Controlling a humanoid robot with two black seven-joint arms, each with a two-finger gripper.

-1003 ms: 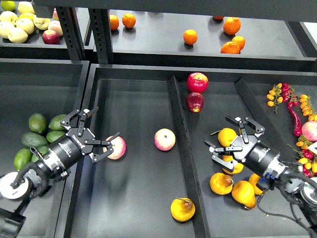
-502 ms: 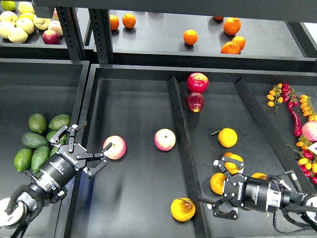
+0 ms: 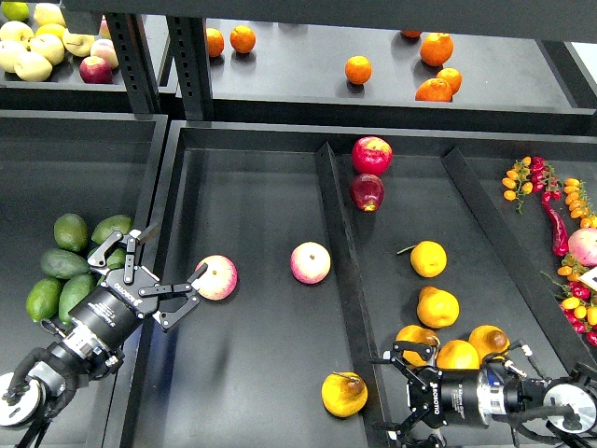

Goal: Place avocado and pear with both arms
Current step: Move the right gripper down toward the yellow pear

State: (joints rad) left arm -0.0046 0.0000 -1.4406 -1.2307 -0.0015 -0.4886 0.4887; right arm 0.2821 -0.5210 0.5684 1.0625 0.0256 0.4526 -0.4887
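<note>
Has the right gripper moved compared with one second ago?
Yes. The right gripper has drawn back toward the near edge, away from the divider's far end, now beside the lone pear.

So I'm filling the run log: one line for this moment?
left gripper: open, empty, by avocados | right gripper: open, empty, near pear | avocado: in pile

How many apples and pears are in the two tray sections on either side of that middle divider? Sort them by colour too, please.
Pink apples: 2
Red apples: 2
Pears: 6 (1 left of the divider, 5 right of it)
Total: 10
</note>
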